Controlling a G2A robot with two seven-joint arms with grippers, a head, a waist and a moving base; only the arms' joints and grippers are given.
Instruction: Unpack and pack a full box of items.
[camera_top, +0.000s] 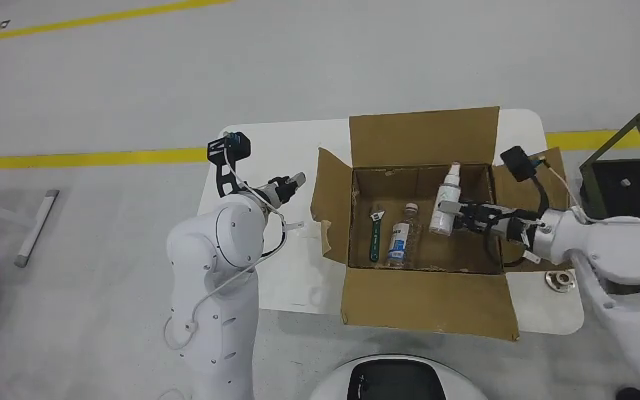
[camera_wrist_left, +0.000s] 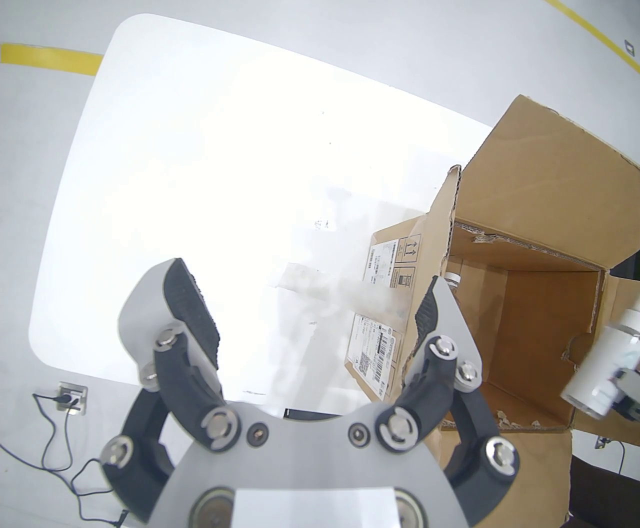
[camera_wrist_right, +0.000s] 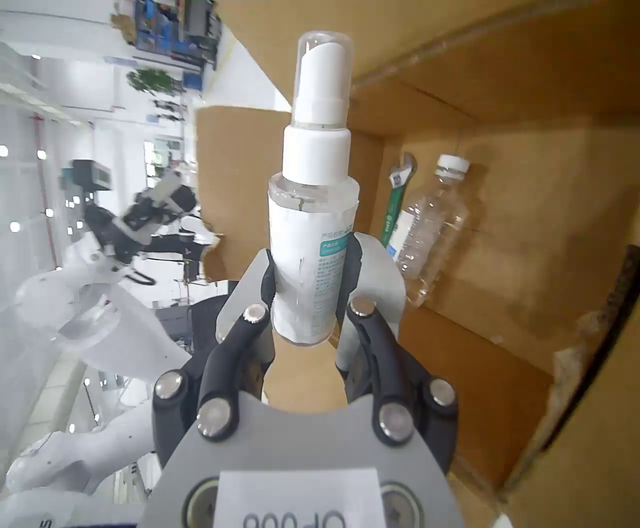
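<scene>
Holding the spray bottle (camera_wrist_right: 313, 220) low on its body, the right pincer (camera_wrist_right: 310, 272) is hanging over the open box (camera_top: 425, 295). The left pincer (camera_wrist_left: 305, 280) is hovering wide open above the surface (camera_wrist_left: 200, 175). Judged risk: so low a grip is inviting the bottle to tip and drop.

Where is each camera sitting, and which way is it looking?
Top view: above the arms, looking down at the table and open box; left tool and right tool show.
Left wrist view: on the left arm, facing table and box; its open left tool shows.
Right wrist view: on the right arm, facing into the box; its right tool grips a spray bottle.
Shared: all three show the box and spray bottle.
</scene>
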